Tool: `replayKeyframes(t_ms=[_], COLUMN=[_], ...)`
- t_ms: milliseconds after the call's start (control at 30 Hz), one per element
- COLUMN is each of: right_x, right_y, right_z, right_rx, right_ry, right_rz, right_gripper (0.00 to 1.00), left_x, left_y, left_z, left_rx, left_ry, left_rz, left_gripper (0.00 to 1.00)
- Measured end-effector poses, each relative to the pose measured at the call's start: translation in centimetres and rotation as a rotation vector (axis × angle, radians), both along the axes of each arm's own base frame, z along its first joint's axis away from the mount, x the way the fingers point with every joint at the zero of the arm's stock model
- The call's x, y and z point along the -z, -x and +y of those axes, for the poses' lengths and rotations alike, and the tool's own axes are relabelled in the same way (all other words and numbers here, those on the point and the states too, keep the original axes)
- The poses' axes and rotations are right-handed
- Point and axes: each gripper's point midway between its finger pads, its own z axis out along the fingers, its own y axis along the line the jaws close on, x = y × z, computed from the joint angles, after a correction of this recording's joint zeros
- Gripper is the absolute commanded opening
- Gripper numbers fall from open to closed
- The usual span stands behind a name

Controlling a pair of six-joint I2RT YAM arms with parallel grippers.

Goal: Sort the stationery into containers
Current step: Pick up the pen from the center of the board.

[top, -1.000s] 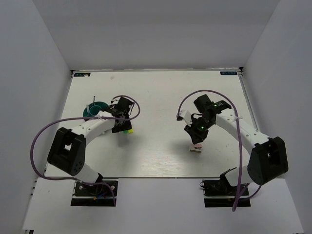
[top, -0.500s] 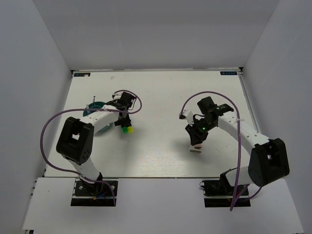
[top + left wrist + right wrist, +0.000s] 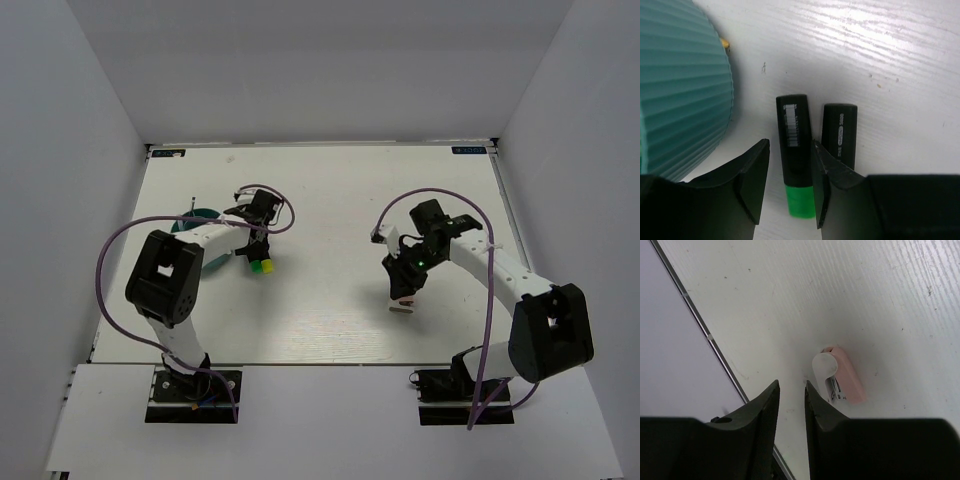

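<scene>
Two black markers lie side by side on the table, one with a green end (image 3: 796,150) and one to its right (image 3: 839,132); they show in the top view (image 3: 260,265). My left gripper (image 3: 790,144) is open, its jaws low on either side of the green-ended marker, with a gap on the left. The ribbed teal holder (image 3: 680,90) stands just left of it (image 3: 195,225). My right gripper (image 3: 791,385) is open by a narrow gap and empty, just left of the pink-and-white block (image 3: 840,377), which lies on the table (image 3: 402,306). The stubby markers are visible.
A thin dark stick rises from the teal holder in the top view (image 3: 192,203). The table's edge rail (image 3: 700,325) runs close to my right gripper in the right wrist view. White walls enclose the table on three sides.
My left arm's elbow has swung in toward the holder while its gripper stayed over the two markers. My right gripper has stayed almost still above the pink-and-white block.
</scene>
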Motion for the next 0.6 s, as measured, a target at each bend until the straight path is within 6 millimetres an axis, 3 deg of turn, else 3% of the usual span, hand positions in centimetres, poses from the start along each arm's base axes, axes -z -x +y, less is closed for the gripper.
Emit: replayKeyframes(t_ms=[600], right_x=[0.0], right_y=[0.3], right_z=[-0.2], right_rx=[0.028], right_ry=[-0.059], right_rz=[0.042], right_gripper=[0.33], left_x=[1.2], left_y=[-1.8], left_z=[0.2], left_rx=[-0.008], left_ry=[-0.033], left_rz=[-0.052], left_gripper=[0.54])
